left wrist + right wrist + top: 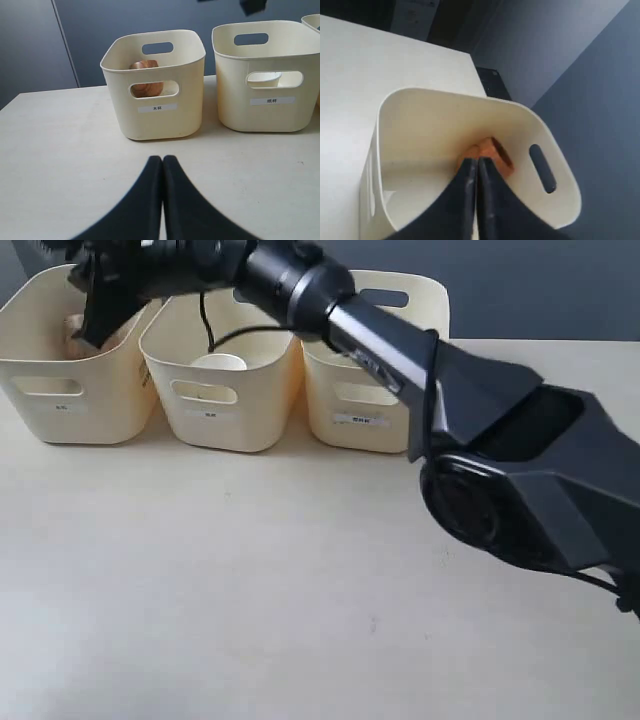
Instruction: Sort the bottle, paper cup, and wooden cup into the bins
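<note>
Cream plastic bins stand three in a row at the far side of the table [250, 590], walls close together; I log them by the exterior view as left bin [60, 390], middle bin [215, 405] and right bin [365, 410]. Each carries a small white label under its oval handle cut-out.

Wooden cup [146, 82]: inside the left bin; my left wrist view shows its brown grain over the rim and through the front cut-out; my right wrist view shows it low against the bin's far wall.

Paper cup [218, 362]: inside the middle bin, white rim visible from above and through the cut-out in the left wrist view.

Bottle: I cannot see it in any view; the right arm crosses over the right bin and hides most of its interior.

Right gripper [477, 167]: reached across the row and poised over the left bin's opening; fingers pressed together, nothing between them; the cup sits just past the tips, and whether they touch it I cannot tell.

Left gripper [162, 162]: well above the bare table, well in front of the left bin; fingers pressed together, holding nothing.
</note>
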Available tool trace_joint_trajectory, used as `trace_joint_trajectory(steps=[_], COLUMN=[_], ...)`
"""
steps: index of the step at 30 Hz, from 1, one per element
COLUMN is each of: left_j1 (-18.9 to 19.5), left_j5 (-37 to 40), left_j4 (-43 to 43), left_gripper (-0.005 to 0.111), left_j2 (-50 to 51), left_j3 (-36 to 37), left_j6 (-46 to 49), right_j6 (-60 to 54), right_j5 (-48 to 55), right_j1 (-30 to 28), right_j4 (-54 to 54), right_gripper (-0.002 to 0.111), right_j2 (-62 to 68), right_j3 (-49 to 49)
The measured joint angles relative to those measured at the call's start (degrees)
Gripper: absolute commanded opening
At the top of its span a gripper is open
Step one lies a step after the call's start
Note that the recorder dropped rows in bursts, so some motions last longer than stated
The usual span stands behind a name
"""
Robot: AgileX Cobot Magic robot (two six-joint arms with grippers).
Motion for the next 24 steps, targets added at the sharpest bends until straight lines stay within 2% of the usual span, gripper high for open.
trace_joint_trajectory(steps=[9, 17, 24], left_j1=[0.0, 0.0, 0.0], left_j5=[0.0, 0.0, 0.0], left_j4=[0.0, 0.0, 0.0], left_gripper=[0.0, 0.0, 0.0], left_j2=[0.0, 0.0, 0.0], left_j3=[0.0, 0.0, 0.0], left_j6=[0.0, 0.0, 0.0], right_j6=[16.82, 24.74, 27.76], right_j5=[10.31, 17.09, 25.18], right_j1=[1.35, 3.72, 4.35], right_j4=[-16.51, -22.64, -23.22], right_gripper=[-0.001, -0.001, -0.001], right_j2=[-11.04, -17.24, -18.8], right_j3=[-0.09, -0.09, -0.09])
